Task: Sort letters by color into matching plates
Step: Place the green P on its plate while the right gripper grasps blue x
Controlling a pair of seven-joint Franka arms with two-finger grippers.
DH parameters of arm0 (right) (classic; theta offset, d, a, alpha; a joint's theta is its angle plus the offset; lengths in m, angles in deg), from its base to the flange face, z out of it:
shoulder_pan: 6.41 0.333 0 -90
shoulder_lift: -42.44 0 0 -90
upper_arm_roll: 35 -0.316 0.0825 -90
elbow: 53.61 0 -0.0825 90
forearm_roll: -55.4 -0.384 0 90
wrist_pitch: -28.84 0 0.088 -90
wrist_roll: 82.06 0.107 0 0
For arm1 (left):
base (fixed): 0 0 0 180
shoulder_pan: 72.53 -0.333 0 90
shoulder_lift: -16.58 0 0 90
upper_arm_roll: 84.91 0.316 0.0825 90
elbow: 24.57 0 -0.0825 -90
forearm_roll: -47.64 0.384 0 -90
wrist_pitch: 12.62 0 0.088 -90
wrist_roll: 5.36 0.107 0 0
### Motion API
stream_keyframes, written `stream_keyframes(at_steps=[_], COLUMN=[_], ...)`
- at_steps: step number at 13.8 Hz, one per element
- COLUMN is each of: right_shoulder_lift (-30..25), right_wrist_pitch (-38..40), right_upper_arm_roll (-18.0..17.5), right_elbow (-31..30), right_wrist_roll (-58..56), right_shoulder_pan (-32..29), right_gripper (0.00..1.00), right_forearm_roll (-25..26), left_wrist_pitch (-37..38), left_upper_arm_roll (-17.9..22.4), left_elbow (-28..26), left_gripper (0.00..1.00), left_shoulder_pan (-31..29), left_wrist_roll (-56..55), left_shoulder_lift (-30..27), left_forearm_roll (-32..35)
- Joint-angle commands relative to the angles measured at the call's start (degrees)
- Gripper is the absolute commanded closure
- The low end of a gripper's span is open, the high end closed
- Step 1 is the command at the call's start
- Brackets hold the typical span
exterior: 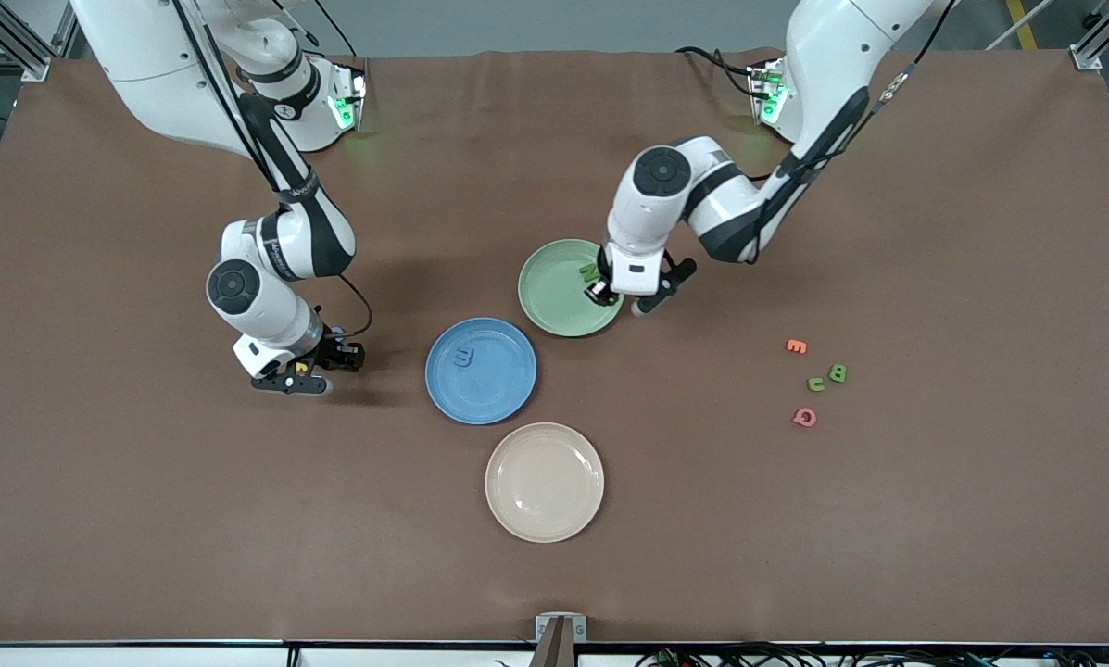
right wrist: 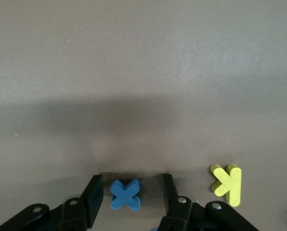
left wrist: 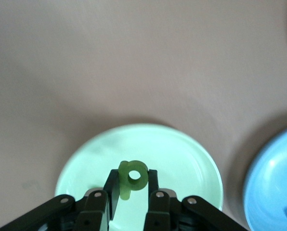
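Matte brown table cover (exterior: 888,519) (cloth-like); plates matte, smooth, cream plate (exterior: 544,482) slightly glossy.

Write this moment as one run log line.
left gripper: shut on green P, over green plate | right gripper: open around blue x on table

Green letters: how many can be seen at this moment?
4. An N lies in the green plate; a P is held in the left gripper over that plate; a B and a u lie together toward the left arm's end of the table. The arms may hide others.
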Motion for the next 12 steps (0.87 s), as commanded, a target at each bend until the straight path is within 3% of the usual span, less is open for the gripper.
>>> stream_keyframes(at_steps=[1,6,7,9,10,12], right_shoulder_lift=[0.5,0.4,0.4,0.4,0.4,0.4], right_wrist_pitch=[-0.9,-0.2,-0.1,0.0,0.0,0.0], right_upper_arm_roll=[-0.4,-0.5,-0.5,-0.5,-0.5,-0.4], right_elbow=[-0.8,-1.7,-1.7,-1.7,-1.7,-1.6], right_wrist_roll=[0.7,2.1,3.2,5.4,5.5,5.4], right_shoulder_pan=[0.0,0.7,1.0,2.6,2.6,2.6], right_gripper=[0.41,0.41,0.41,0.42,0.46,0.5], right_forearm_roll=[0.8,0.8,0.8,0.8,0.8,0.8], left_wrist_pitch=[0.8,0.8,0.8,1.0,1.0,2.2], left_upper_arm_roll=[1.2,2.4,2.4,3.1,3.3,3.3], left_elbow=[3.5,6.4,6.4,6.5,6.5,7.0], left_gripper=[0.99,0.89,0.75,0.18,0.0,0.0], left_shoulder_pan=[3.5,6.1,6.2,6.3,6.2,5.6], left_wrist_roll=[-3.0,-6.8,-7.3,-7.3,-7.3,-7.2], left_shoulder_lift=[3.4,6.4,6.8,6.9,6.5,5.8], left_forearm_roll=[1.3,3.8,4.7,5.5,6.3,6.6])
